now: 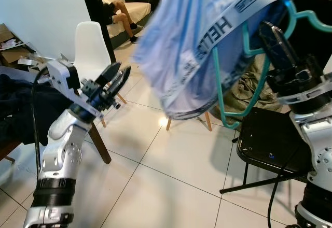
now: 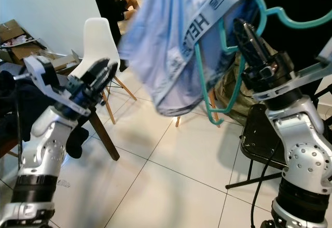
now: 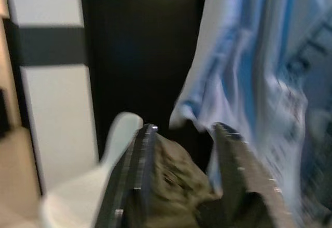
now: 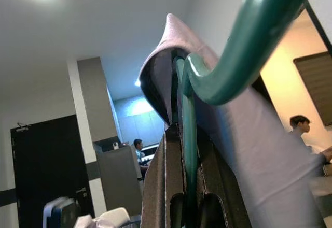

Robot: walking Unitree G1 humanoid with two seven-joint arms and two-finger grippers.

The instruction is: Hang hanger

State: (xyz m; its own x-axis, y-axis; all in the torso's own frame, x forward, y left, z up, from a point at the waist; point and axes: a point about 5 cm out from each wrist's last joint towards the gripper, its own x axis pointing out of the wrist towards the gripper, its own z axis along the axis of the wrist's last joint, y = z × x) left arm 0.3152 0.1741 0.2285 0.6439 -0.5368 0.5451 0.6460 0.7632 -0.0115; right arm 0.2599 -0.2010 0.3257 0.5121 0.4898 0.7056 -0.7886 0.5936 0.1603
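My right gripper is raised at the upper right, shut on a teal plastic hanger. A light blue garment with a grey lettered waistband is draped over the hanger and hangs to the left of that gripper. In the right wrist view the fingers clamp the teal hanger, with the garment beside it. My left gripper is held out low on the left, open and empty, pointing towards the garment's lower edge. In the left wrist view the garment hangs just beyond the spread fingers.
A white chair stands behind the left gripper. A black folding chair sits below the right arm, with an olive cloth heap behind it. Dark clothes lie at the left edge. A person sits in the far room.
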